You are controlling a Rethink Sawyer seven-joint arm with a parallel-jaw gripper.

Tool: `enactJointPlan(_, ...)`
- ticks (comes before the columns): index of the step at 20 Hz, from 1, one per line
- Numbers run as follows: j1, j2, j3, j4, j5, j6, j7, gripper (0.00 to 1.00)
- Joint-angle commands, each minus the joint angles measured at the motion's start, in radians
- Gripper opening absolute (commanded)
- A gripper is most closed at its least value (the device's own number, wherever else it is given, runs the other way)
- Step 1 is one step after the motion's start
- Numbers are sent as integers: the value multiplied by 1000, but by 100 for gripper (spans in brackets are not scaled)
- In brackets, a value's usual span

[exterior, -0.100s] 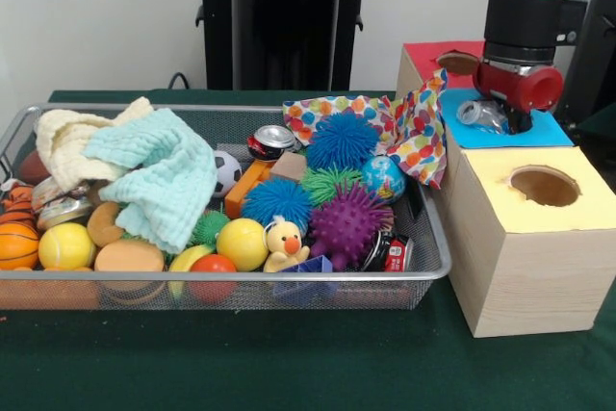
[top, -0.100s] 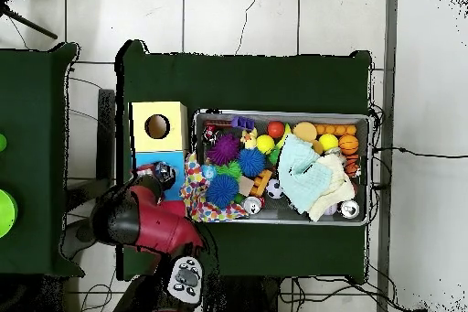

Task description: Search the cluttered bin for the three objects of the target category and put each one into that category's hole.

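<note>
A wire mesh bin is seen crowded with spiky balls, among them a purple one, a yellow duck, crushed cans such as one at the back, sports balls, and a mint cloth, while a polka-dot cloth is draped over its end toward the boxes. Beside it, on a dark green tablecloth, stand three boxes with holes: yellow-topped, blue-topped and red-topped. The gripper is held over the blue top with a crumpled clear bottle at its tip, though how far the jaws are parted cannot be told; a white wall lies behind and a tiled floor surrounds the table.

Bright, even indoor light, soft shadows, no strong glare; front view slightly soft.
</note>
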Motion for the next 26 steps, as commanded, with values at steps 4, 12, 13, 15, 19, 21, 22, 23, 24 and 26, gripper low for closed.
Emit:
enactJointPlan(4,94,163,-84,-52,82,329,142,100)
enactJointPlan(12,51,153,-106,-111,36,401,117,100)
enactJointPlan(13,47,155,-103,-110,34,396,116,100)
enactJointPlan(15,48,152,-104,-106,31,395,119,100)
enactJointPlan(19,71,156,-121,-98,39,329,141,0)
enactJointPlan(21,50,147,-96,-86,35,303,132,0)
enactJointPlan(22,37,143,-86,-84,28,307,118,0)
enactJointPlan(23,22,138,-82,-85,11,326,91,0)
enactJointPlan(24,10,131,-77,-85,3,339,76,0)
enactJointPlan(26,14,116,-104,-96,-2,390,73,0)
